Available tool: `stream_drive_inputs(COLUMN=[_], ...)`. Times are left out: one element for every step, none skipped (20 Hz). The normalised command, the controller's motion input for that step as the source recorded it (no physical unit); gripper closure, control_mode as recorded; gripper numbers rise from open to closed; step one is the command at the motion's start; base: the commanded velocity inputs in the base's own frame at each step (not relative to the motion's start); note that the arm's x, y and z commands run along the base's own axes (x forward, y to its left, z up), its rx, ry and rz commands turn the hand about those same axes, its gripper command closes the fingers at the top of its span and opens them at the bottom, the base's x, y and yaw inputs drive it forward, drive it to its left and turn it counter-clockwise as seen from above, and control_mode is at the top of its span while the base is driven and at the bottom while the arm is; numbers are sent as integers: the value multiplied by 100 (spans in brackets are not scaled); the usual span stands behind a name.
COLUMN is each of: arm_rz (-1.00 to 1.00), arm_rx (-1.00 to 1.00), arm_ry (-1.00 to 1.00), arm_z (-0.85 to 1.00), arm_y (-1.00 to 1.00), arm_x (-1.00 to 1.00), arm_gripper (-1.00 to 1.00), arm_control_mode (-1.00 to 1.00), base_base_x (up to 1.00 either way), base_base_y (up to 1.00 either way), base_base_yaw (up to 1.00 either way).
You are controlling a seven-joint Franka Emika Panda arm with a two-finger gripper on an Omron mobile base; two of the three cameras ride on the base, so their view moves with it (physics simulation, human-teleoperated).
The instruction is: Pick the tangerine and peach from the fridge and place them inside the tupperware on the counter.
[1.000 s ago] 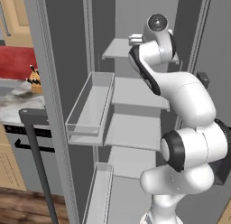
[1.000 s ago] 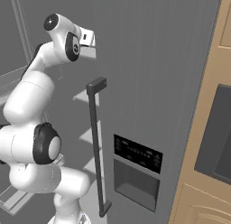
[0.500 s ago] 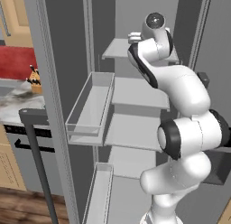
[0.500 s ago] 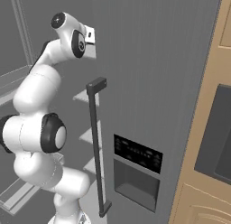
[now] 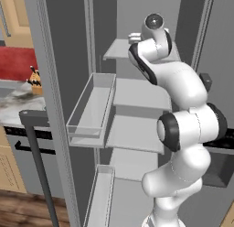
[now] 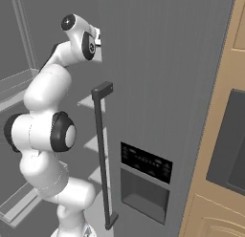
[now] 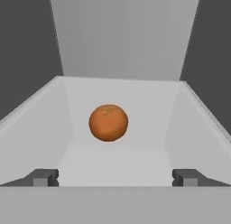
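Advanced pincer [image 7: 115, 178] faces tangerine [image 7: 108, 123] on shelf [image 7: 149, 123].

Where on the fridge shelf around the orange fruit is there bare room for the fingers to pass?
In the hand view the tangerine sits alone mid-shelf in the fridge. Bare pale floor lies on both sides of it, out to the sloping side walls, and in front of it, toward the open gripper. The fingers stand wider than the fruit. Nothing crowds it.

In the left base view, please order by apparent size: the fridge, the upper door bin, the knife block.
1. Fridge: largest.
2. Upper door bin: middle.
3. Knife block: smallest, but it stands farther away and is partly hidden, so its true size is unsure.
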Motion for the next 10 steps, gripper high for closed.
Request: stream_drive_inputs(arm_rz=[0, 0, 0, 0, 0, 0, 0, 0, -1, -1], arm_rx=[0, 0, 0, 0, 0, 0, 0, 0, 0, 0], arm_ry=[0, 0, 0, 0, 0, 0, 0, 0, 0, 0], arm_z=[-7, -7, -8, -9, -9, -11, -11, -10, -10, -10], arm_y=[-2, -2, -2, -2, -2, -2, -2, -2, -3, -4], arm_x=[32, 30, 29, 26, 24, 22, 24, 26, 26, 27], arm_gripper=[-100, -100, -100, -100, -100, -100, -100, -100, -100, -100], arm_control_mode=[-100, -100, -100, -100, -100, -100, -100, -100, -100, -100], base_base_x=[0, 0, 0, 0, 0, 0, 0, 0, 0, 0], base_base_y=[0, 0, 0, 0, 0, 0, 0, 0, 0, 0], base_base_yaw=[0, 0, 0, 0, 0, 0, 0, 0, 0, 0])
